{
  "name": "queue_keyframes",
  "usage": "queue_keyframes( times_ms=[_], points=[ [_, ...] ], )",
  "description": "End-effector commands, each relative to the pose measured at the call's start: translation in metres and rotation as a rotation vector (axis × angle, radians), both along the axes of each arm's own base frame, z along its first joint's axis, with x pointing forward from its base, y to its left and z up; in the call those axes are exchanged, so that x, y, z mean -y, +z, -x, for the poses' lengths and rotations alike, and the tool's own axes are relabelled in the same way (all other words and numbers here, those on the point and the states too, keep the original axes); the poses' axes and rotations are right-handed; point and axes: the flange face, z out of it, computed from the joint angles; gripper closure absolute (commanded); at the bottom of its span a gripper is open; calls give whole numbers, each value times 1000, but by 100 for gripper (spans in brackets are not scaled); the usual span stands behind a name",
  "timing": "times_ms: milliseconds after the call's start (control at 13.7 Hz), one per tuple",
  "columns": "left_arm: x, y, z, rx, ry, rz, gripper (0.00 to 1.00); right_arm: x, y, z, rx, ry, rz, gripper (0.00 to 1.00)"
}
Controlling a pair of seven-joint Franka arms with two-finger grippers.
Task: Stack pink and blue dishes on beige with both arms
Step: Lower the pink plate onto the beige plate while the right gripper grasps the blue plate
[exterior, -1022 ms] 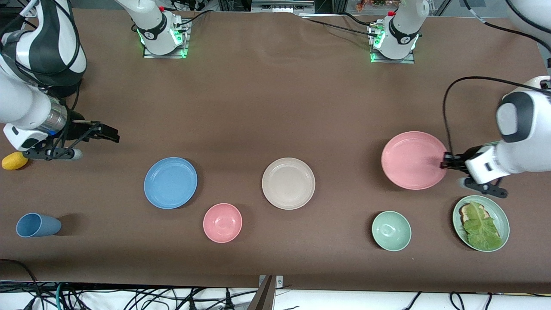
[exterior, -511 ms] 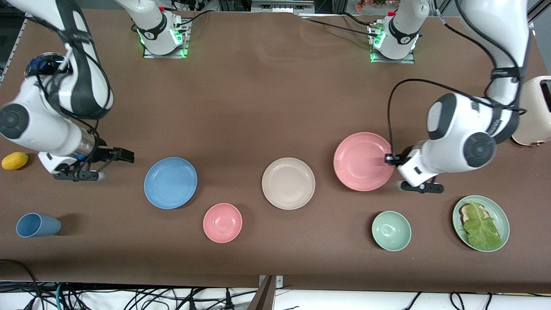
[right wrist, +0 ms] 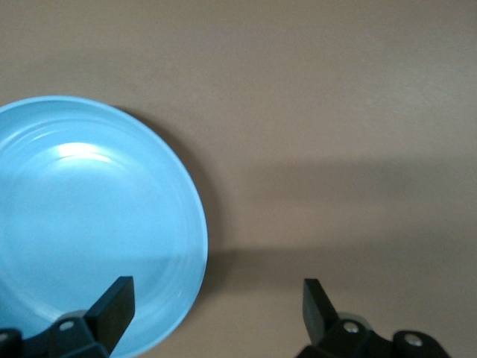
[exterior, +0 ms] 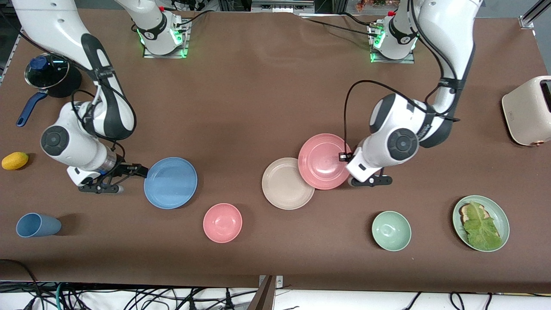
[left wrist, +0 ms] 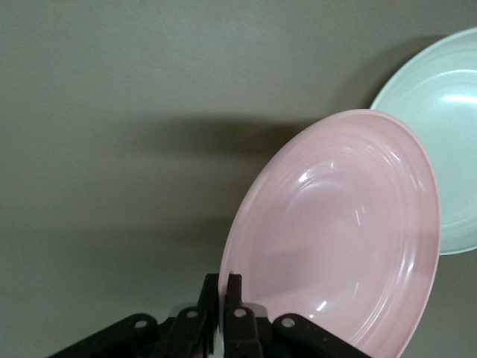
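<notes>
The pink plate [exterior: 323,161] hangs tilted in the air, and its edge overlaps the rim of the beige plate [exterior: 286,185] at the table's middle. My left gripper [exterior: 343,157] is shut on the pink plate's rim. In the left wrist view both fingers [left wrist: 224,287] pinch the pink plate [left wrist: 343,231], with the beige plate [left wrist: 440,134] showing past it. The blue plate [exterior: 171,182] lies flat toward the right arm's end. My right gripper [exterior: 140,171] is open at its rim. In the right wrist view the gripper [right wrist: 215,292] straddles the edge of the blue plate [right wrist: 89,224].
A pink bowl [exterior: 222,222], a green bowl [exterior: 391,230] and a green plate with lettuce [exterior: 499,211] sit nearer the front camera. A blue cup [exterior: 38,225], a yellow fruit [exterior: 14,160] and a lidded pot [exterior: 49,75] are at the right arm's end. A toaster [exterior: 527,110] stands at the left arm's end.
My left arm has carried the pink plate across the table until it overlaps the beige plate. My right gripper has moved in to the blue plate's rim.
</notes>
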Motion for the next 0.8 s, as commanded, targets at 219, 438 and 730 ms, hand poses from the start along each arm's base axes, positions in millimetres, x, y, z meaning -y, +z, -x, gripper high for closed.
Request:
queue_keyframes(
  times_ms=[219,438,730],
  points=[
    [50,-18,-4,29,80,2,100,-3,-27,3,-1,-16,-11,4],
    [54,-16,-11,41,97,8,100,-3,-34,7,-15,-22,-13,11],
    [75,-23,-13,44,129,5,100,-4,-34,7,-16,-22,-13,23]
  ],
)
